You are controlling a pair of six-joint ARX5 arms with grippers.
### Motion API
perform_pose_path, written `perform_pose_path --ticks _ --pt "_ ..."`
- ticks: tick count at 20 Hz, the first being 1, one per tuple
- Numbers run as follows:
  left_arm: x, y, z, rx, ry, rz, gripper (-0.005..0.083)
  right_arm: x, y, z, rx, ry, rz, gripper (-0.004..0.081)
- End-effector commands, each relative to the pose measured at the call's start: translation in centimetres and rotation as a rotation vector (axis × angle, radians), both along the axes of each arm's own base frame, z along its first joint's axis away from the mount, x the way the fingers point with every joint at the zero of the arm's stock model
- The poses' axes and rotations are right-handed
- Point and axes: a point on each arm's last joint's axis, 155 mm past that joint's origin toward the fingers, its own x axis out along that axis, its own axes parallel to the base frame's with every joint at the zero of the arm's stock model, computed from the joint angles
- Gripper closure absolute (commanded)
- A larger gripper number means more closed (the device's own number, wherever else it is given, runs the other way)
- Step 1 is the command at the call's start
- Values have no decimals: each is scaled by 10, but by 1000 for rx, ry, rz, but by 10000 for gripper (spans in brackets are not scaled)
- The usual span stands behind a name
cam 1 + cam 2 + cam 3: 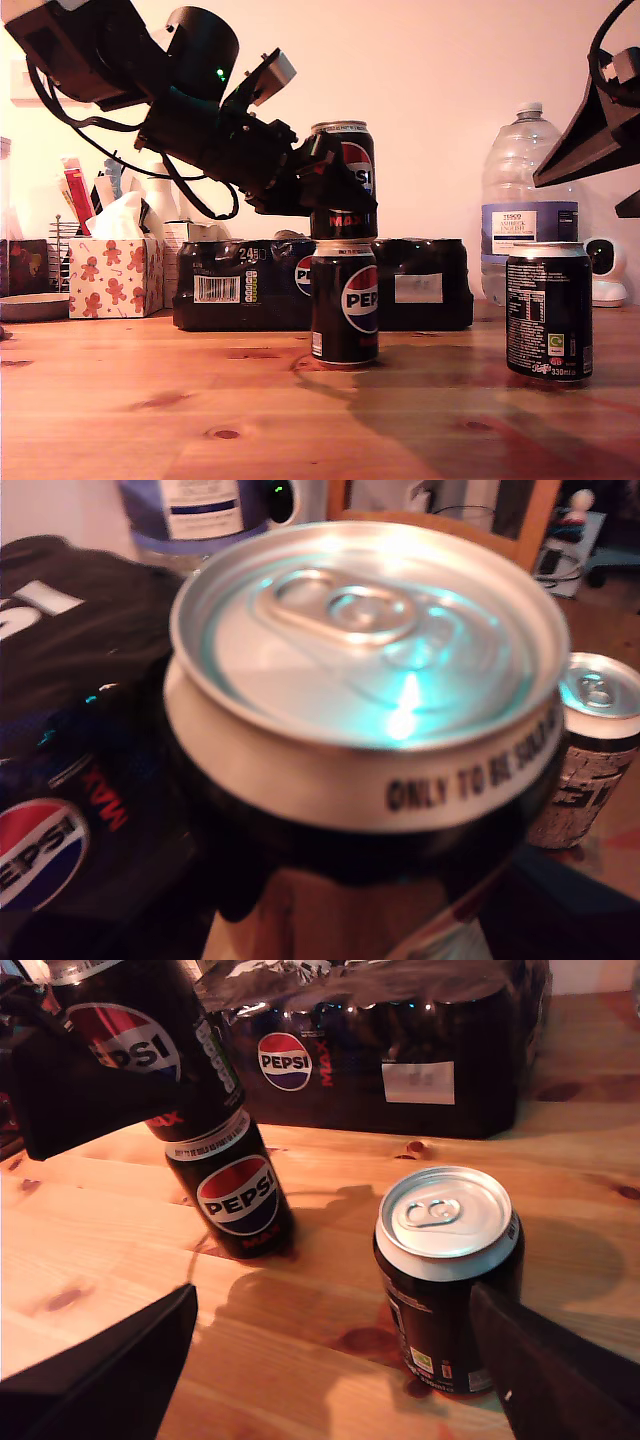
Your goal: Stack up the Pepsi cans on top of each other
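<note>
Black and silver-rimmed, one Pepsi can (344, 180) is held clamped between the fingers of my first gripper (330, 185), which are closed against its sides about halfway up its body. It is seen standing upright on the lid of a second Pepsi can (344, 302), base on rim, though it cannot be told whether its full weight is borne there. In the first wrist view the held can's lid fills the picture close beneath the camera, and the fingers themselves are hidden.

A third Pepsi can (449, 1278) stands alone on the wooden table (150, 420), well apart from the stack, toward the exterior view's right. It is seen between the two dark fingers (545, 1365) of my second gripper (330, 1370), which are spread wide with nothing held; one finger appears just beside the can's side, though contact cannot be told, and the other is well apart from it.

Behind the stack, beyond the fingers of my first gripper, a dark shrink-wrapped pack of cans (240, 285) is lying on the table, and a clear water bottle (528, 195) is standing behind the third can. A patterned tissue box (115, 275) is set near the exterior view's left edge
</note>
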Motion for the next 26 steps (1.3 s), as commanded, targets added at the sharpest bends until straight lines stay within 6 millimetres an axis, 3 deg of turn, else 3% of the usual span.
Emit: perform_pose_path --ticks 1,26 --pt "2 -7 4 -12 -23 -14 405 0 1 -1 -5 -4 6 -21" --pt "9 -2 0 27 -32 20 380 -1 1 -3 -8 4 6 -21"
